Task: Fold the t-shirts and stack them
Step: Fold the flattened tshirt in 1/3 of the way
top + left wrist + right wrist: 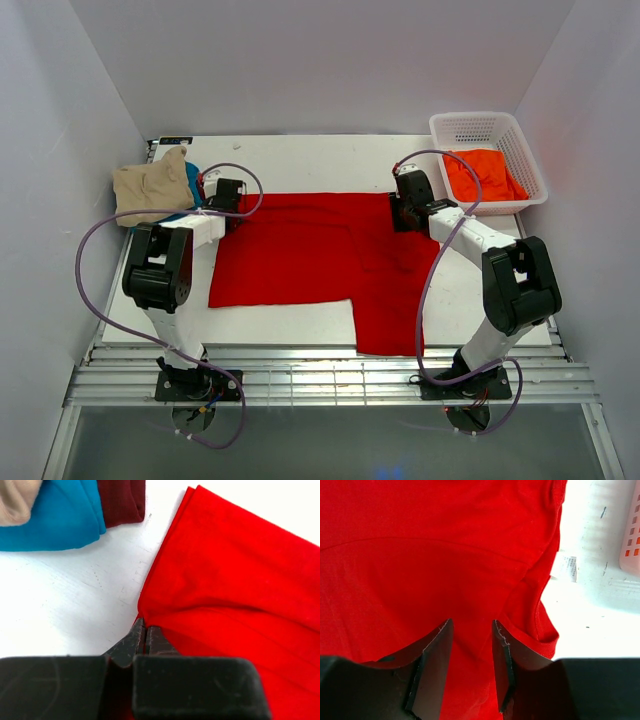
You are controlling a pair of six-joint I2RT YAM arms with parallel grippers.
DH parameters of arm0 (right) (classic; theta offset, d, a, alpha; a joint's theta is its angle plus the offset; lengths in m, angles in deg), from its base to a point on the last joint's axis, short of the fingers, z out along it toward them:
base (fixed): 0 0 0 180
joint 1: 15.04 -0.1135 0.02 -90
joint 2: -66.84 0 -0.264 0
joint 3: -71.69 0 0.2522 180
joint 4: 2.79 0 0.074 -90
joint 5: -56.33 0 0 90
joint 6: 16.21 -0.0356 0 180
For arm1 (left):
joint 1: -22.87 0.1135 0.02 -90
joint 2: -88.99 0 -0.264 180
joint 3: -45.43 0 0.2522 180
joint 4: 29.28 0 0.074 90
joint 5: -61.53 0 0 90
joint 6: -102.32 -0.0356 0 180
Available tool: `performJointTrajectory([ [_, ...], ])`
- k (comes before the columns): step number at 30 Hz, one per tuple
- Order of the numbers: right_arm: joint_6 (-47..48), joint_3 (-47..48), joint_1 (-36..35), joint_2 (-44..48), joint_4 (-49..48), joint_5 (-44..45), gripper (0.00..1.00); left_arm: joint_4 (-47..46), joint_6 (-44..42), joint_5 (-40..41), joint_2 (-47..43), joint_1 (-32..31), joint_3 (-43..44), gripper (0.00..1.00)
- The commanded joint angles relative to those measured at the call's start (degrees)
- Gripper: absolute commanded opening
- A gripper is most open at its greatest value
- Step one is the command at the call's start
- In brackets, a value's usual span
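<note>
- White walls box in a white table (300, 155), and the bright red t-shirt (320, 255) lies spread flat across its middle, one sleeve reaching toward the near edge.
- At the shirt's far-left corner, the left gripper (145, 630) has its jaws pressed together on a pinch of the doubled edge. The cloth puckers into creases that fan out from the grip, so this looks like a real hold on the fabric.
- The right gripper (472, 625) is at the far-right side of the same shirt, near the sleeve seam. Its jaws stand apart with red cloth showing flat between them, and nothing is clamped.
- My guess is that each arm takes one end of the far edge so the shirt can be lifted evenly and folded toward the near side. The right side has yet to bite.
- A tan t-shirt (150, 185), a teal t-shirt (60, 515) and a dark red t-shirt (122, 500) lie heaped at the far-left corner, just beside the left gripper. This is probably the stack the folded shirt will join.
- An orange t-shirt (485, 172) sits crumpled in the white lattice basket (520, 135) at the far right, apparently waiting its turn.
</note>
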Motion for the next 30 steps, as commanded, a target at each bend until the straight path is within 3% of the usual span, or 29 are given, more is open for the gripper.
performJointTrajectory([
  [1,0.0,1.6,-0.2,-0.4,0.0,0.5,0.43,-1.2,0.6,0.9,-2.6,-0.1,-1.6,0.00],
  [18,0.2,2.2,-0.4,-1.2,0.3,-3.1,0.43,-4.2,0.6,1.5,-12.3,-0.1,-11.4,0.00],
  [23,1.4,2.7,-2.6,-2.6,-1.6,-9.8,0.44,-3.9,0.4,1.2,-11.7,-0.1,-10.8,0.00],
  [30,2.8,5.5,-7.7,-6.2,-2.0,-10.6,0.47,-3.8,0.3,1.0,-11.6,-0.1,-10.8,0.00],
])
